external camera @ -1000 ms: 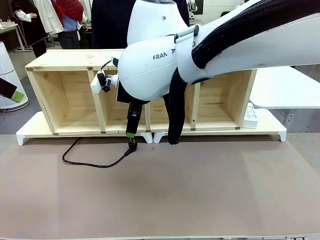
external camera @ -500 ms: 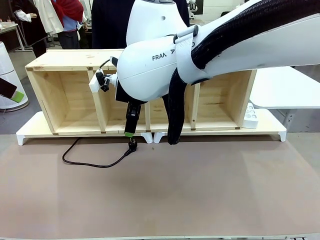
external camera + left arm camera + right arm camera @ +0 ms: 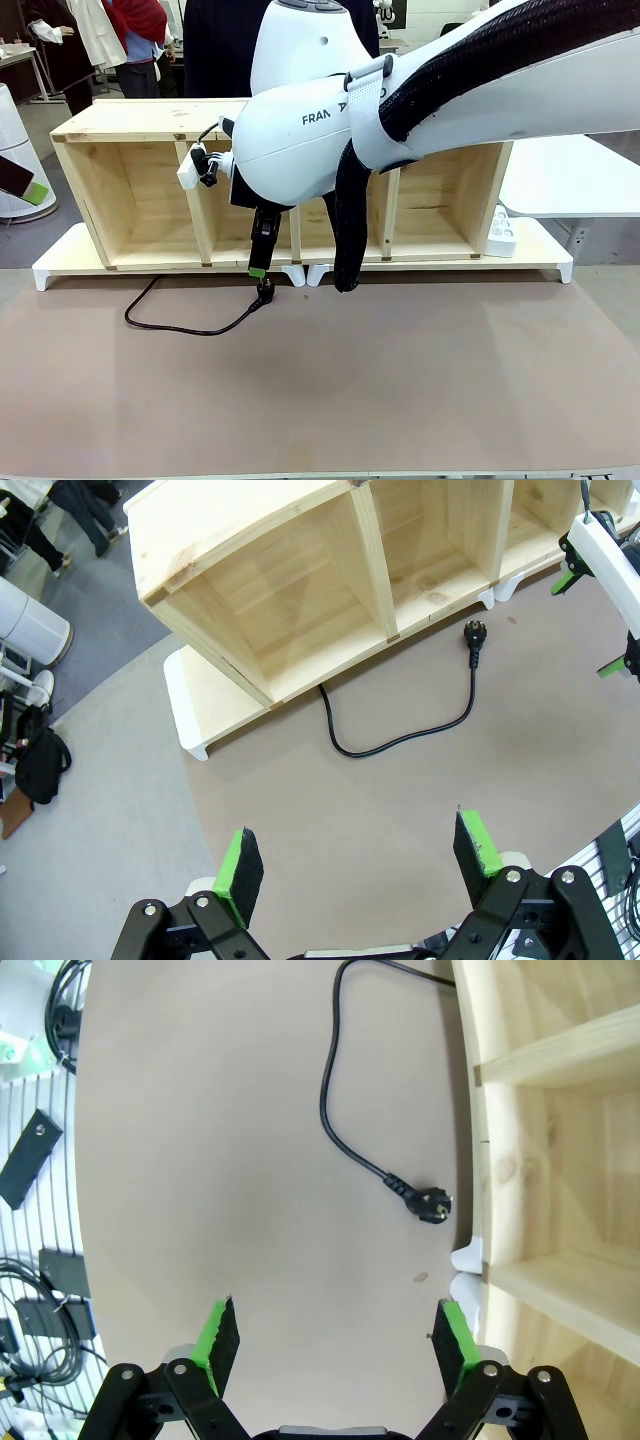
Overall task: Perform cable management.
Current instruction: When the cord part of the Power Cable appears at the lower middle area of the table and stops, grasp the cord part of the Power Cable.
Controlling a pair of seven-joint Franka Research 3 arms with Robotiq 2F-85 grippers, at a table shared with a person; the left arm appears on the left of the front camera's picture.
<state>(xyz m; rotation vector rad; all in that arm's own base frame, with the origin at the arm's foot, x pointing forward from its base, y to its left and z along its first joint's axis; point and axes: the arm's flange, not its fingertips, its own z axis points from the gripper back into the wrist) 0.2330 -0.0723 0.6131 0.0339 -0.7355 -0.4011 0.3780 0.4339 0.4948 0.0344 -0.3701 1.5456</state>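
Right gripper (image 3: pixel 335 1320) has its fingers spread wide with nothing between them, above the table (image 3: pixel 200 1160); left gripper (image 3: pixel 355 835) is likewise splayed and empty. The cable (image 3: pixel 335 1130) lies loose on the table, its plug (image 3: pixel 432 1203) just beside the wooden shelf (image 3: pixel 560 1080)
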